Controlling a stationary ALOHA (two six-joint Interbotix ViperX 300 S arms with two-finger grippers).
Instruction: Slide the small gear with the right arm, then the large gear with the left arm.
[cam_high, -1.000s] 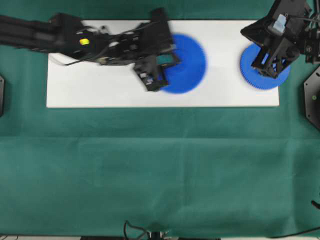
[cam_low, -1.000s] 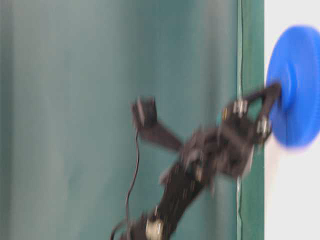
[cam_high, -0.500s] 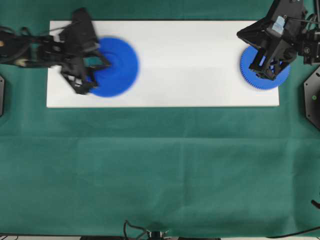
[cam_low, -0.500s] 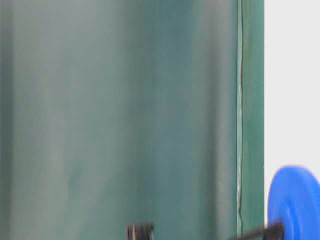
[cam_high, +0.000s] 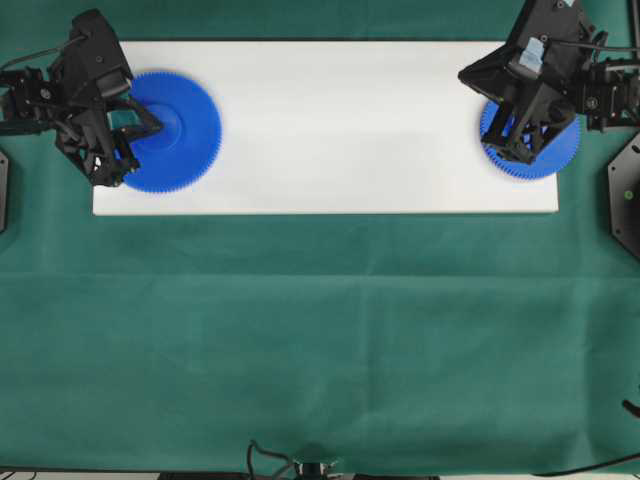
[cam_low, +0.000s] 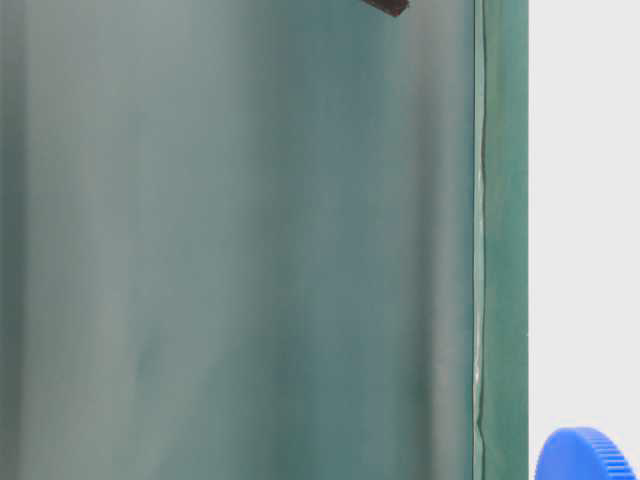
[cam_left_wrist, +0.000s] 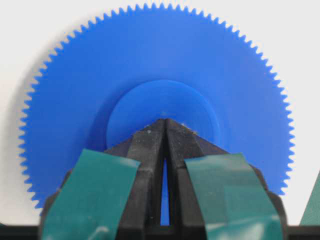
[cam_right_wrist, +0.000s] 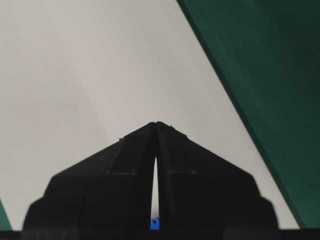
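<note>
Overhead: your left hand rests on the large gear at the white board's left end; your right hand sits over the small gear at the right end.
Left wrist: fingers pressed together, tip on the gear's hub.
Right wrist: fingers together above the board.

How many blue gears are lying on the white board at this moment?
2. The large gear lies at the board's left end, with the left gripper on it. The small gear lies at the right end, partly hidden under the right gripper.

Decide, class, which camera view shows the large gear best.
The left wrist view: the large gear fills it, teeth and hub sharp. Overhead shows it small and partly hidden; the table-level view catches only a toothed edge.
</note>
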